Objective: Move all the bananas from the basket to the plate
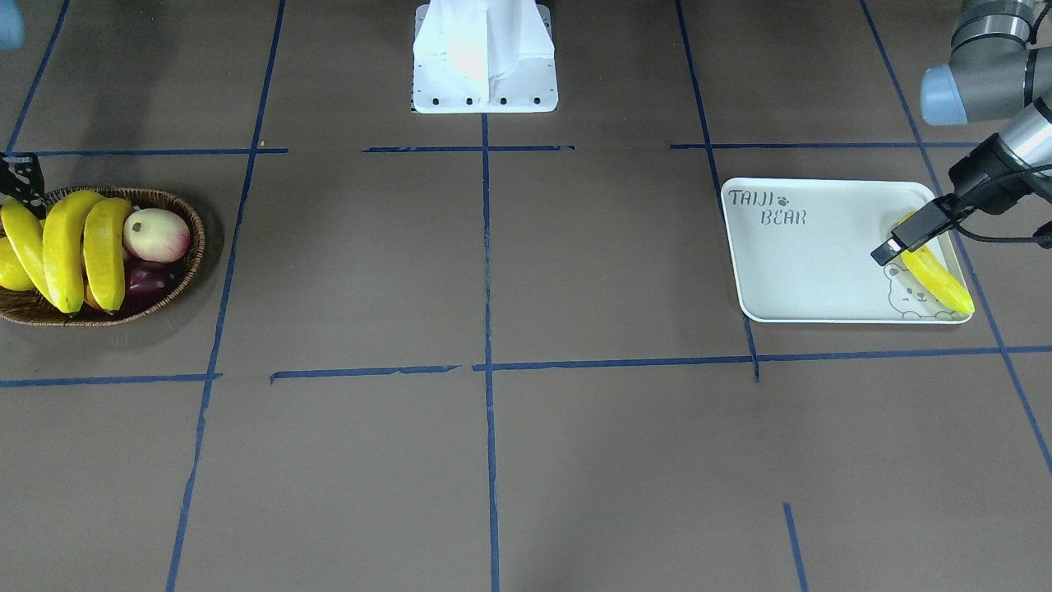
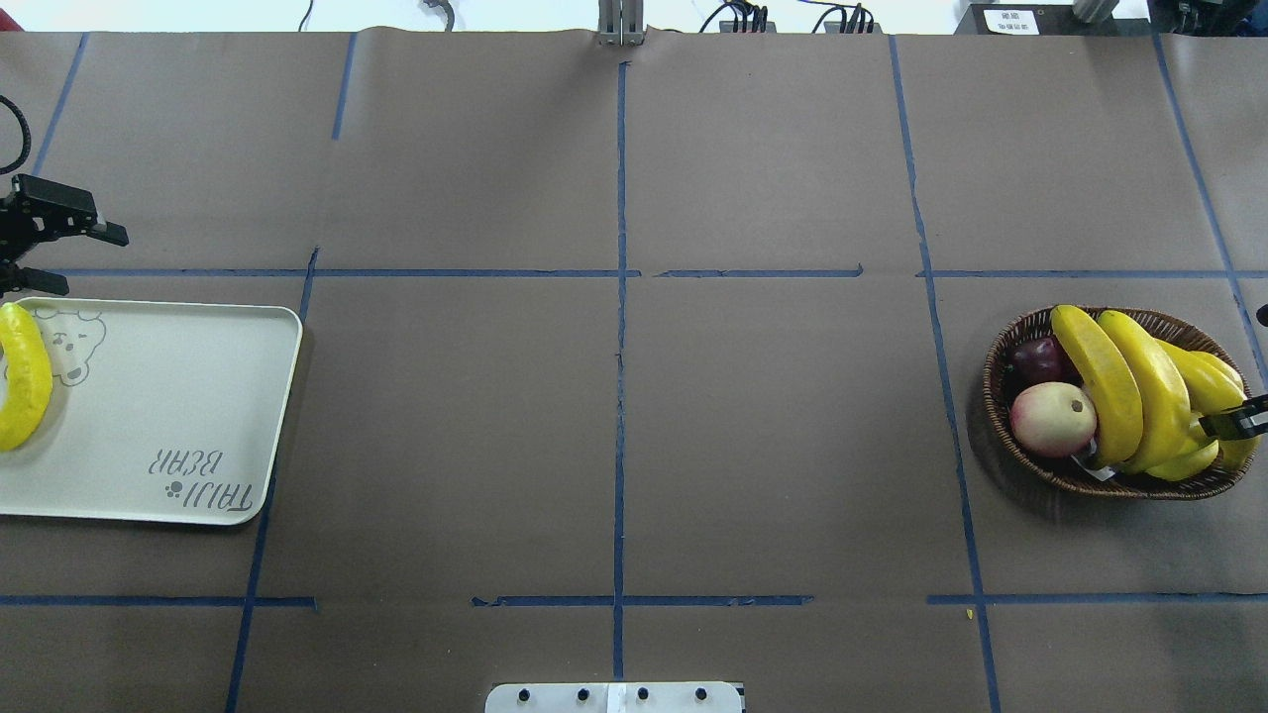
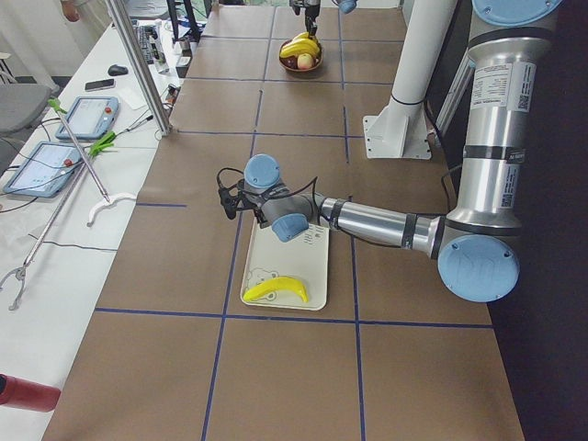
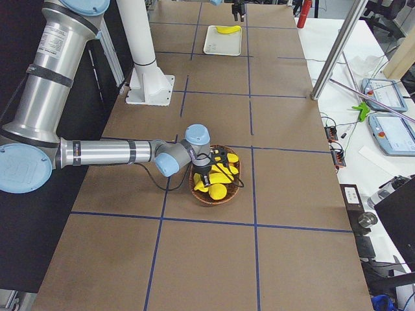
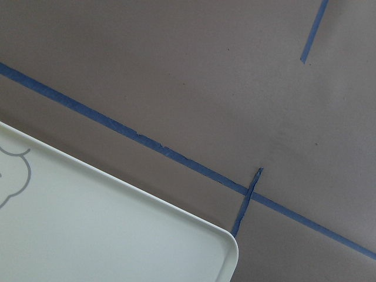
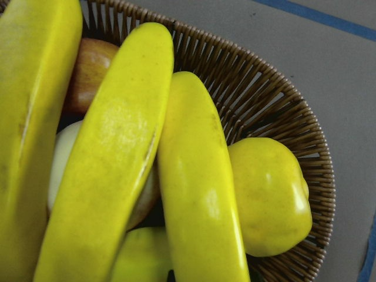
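Three long, curved, bright yellow bananas (image 2: 1149, 396) lie stacked in the oval brown wicker basket (image 2: 994, 416). A fourth banana (image 2: 25, 376) rests on the rectangular off-white plate (image 2: 178, 396), at its bear-drawing end. The right gripper (image 2: 1233, 424) hangs over the basket's bananas; whether its fingers are spread I cannot tell. The left gripper (image 2: 94, 262) hovers just beyond the plate above the brown worktop (image 2: 446, 416), fingers apart, empty. The second pick seems in hand; it calls for closing across one banana's middle.
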Controlling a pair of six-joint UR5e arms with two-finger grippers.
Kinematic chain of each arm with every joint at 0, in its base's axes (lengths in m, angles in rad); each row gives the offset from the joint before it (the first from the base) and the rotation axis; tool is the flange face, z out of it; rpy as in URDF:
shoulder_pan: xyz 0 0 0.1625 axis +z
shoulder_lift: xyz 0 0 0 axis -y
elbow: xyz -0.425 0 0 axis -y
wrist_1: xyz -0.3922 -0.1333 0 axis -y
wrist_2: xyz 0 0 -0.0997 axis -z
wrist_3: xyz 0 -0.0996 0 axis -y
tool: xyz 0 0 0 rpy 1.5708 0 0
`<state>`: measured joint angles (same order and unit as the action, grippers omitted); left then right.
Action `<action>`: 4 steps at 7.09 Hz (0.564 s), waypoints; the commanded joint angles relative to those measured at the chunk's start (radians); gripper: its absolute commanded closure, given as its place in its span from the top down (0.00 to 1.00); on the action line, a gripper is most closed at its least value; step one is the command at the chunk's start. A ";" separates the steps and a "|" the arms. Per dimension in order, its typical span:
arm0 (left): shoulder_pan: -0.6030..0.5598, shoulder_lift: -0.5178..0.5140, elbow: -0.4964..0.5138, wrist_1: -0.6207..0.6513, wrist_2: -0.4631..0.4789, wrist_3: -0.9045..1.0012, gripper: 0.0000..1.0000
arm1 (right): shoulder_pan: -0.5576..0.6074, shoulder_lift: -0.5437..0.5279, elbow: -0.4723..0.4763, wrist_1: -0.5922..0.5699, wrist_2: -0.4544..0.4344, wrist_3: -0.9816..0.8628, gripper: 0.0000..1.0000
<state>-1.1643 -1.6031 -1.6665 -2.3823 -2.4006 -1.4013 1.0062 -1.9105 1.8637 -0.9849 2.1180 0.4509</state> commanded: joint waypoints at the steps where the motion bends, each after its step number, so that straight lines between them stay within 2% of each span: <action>1: 0.000 -0.001 -0.001 0.000 0.003 -0.001 1.00 | 0.024 -0.001 0.005 0.003 -0.010 -0.006 0.14; 3: 0.002 -0.001 -0.001 0.000 0.003 -0.002 1.00 | 0.168 0.004 0.012 0.002 -0.016 -0.038 0.08; 4: 0.003 -0.001 -0.001 0.000 0.005 -0.001 1.00 | 0.230 0.016 0.034 0.002 -0.004 -0.114 0.05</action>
<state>-1.1625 -1.6044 -1.6674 -2.3823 -2.3974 -1.4031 1.1560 -1.9055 1.8787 -0.9828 2.1051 0.4028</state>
